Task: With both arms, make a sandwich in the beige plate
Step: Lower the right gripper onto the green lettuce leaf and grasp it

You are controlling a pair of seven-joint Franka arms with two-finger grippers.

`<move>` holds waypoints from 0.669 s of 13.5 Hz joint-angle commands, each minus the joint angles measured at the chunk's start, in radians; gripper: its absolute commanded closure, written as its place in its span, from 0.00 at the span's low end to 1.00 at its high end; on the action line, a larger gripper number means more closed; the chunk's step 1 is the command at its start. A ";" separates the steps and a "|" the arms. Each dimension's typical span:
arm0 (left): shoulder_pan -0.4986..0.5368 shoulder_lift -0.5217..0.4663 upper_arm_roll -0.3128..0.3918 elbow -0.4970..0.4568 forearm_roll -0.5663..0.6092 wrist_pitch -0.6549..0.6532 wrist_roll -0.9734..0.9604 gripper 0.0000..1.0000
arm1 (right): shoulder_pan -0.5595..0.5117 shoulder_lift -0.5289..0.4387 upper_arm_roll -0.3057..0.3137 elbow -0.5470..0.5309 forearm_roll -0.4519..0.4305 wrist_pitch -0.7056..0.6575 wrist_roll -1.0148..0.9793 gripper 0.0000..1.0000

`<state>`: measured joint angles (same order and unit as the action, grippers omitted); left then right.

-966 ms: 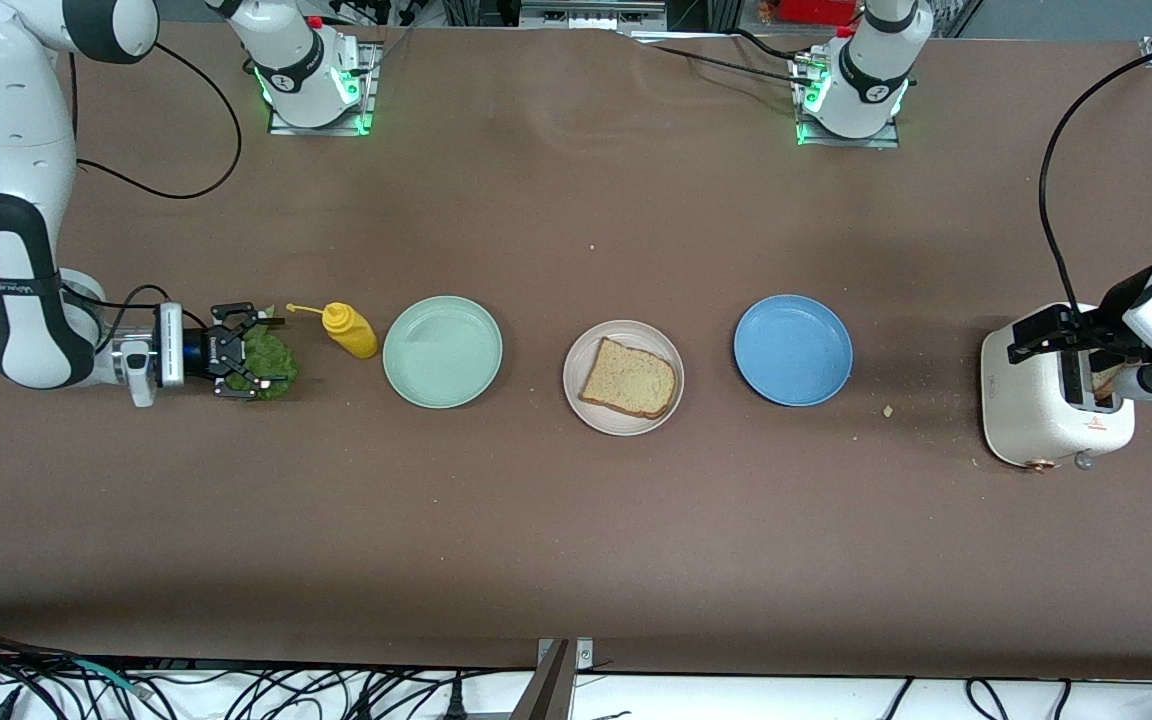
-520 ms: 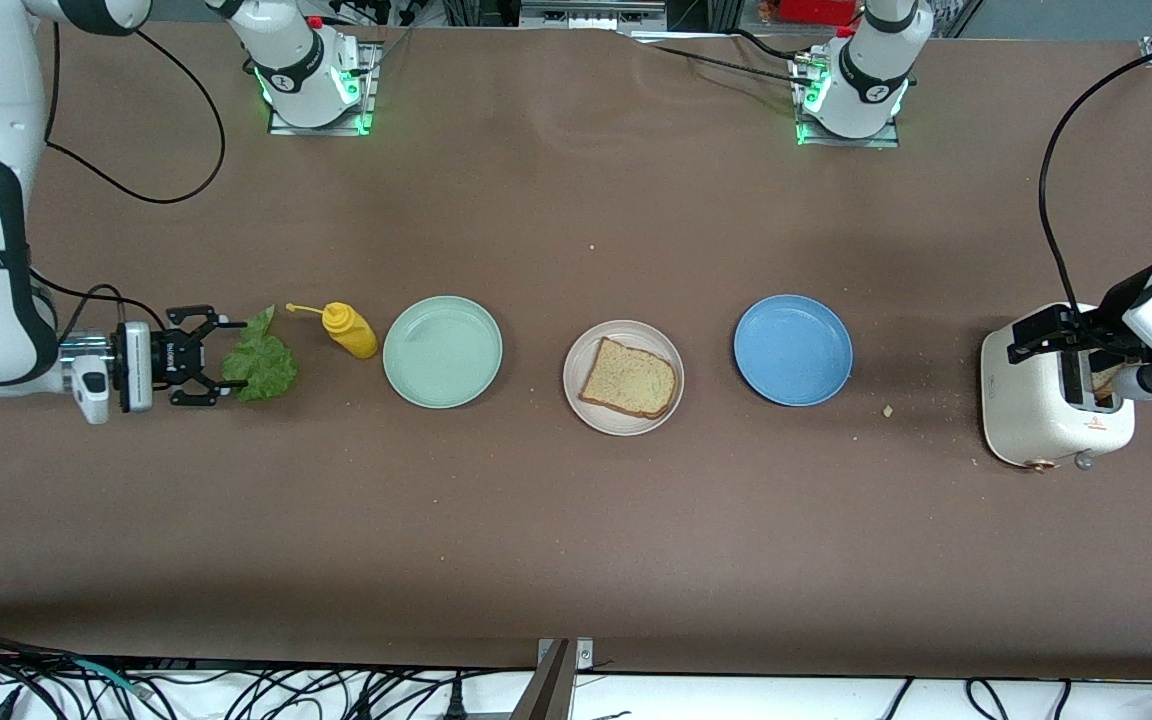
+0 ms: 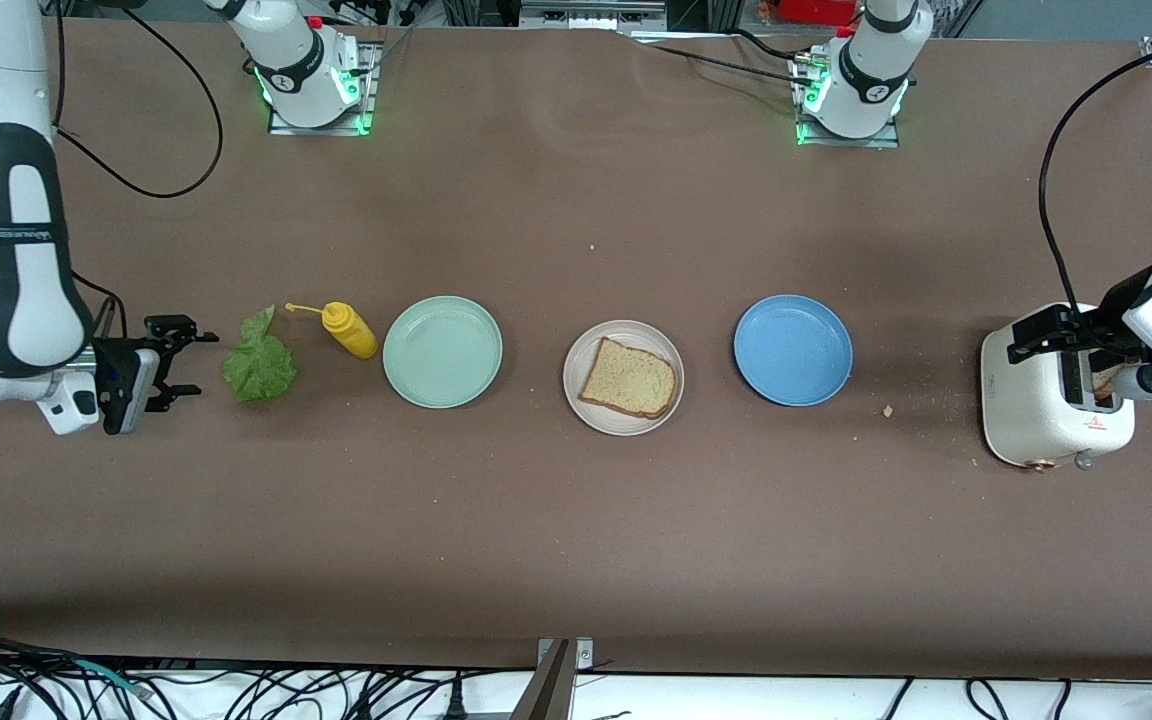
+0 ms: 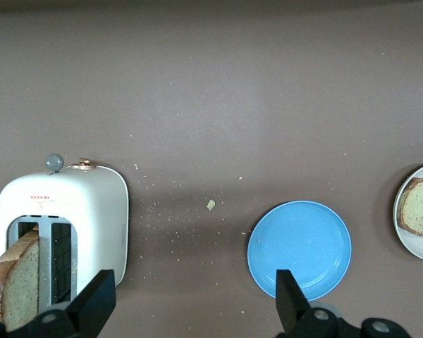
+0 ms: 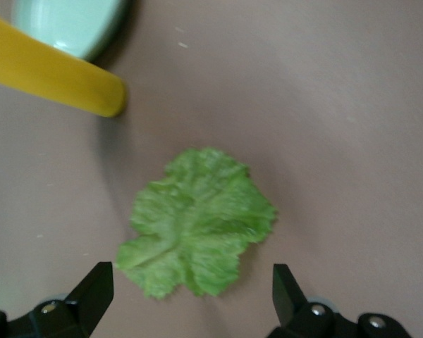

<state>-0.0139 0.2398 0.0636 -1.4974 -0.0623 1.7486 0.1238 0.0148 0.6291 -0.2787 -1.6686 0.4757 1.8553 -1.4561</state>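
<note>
One toasted bread slice (image 3: 629,377) lies on the beige plate (image 3: 651,338) at mid-table. A crinkly green lettuce leaf (image 3: 259,365) lies flat on the table toward the right arm's end. My right gripper (image 3: 198,364) hangs open and empty beside the leaf, on the side toward that end. In the right wrist view the lettuce leaf (image 5: 197,225) lies just ahead of the right gripper (image 5: 190,296), apart from it. My left gripper (image 3: 1056,340) stands open over the white toaster (image 3: 1051,400), which holds a second bread slice (image 4: 17,282). The left gripper (image 4: 192,303) holds nothing.
A yellow squeeze bottle (image 3: 349,330) lies between the lettuce and the mint green plate (image 3: 442,351). A blue plate (image 3: 793,350) sits between the beige plate and the toaster. Crumbs are scattered around the toaster. Both arm bases stand at the table's back edge.
My right gripper has drawn back from the lettuce toward the right arm's end of the table, still open. The leaf stays on the table. The left arm has not moved.
</note>
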 commanded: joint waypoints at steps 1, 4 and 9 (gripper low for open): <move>-0.008 -0.011 -0.001 -0.009 0.033 -0.006 -0.016 0.00 | 0.049 -0.011 -0.013 -0.059 -0.031 0.079 0.097 0.00; -0.008 -0.011 -0.001 -0.009 0.033 -0.006 -0.015 0.00 | 0.068 -0.008 -0.010 -0.100 -0.070 0.154 0.175 0.00; -0.008 -0.010 -0.001 -0.009 0.033 -0.006 -0.015 0.00 | 0.146 -0.009 -0.027 -0.158 -0.072 0.223 0.235 0.00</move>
<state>-0.0140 0.2402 0.0636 -1.4976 -0.0623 1.7486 0.1238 0.1261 0.6370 -0.2876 -1.7955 0.4233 2.0601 -1.2615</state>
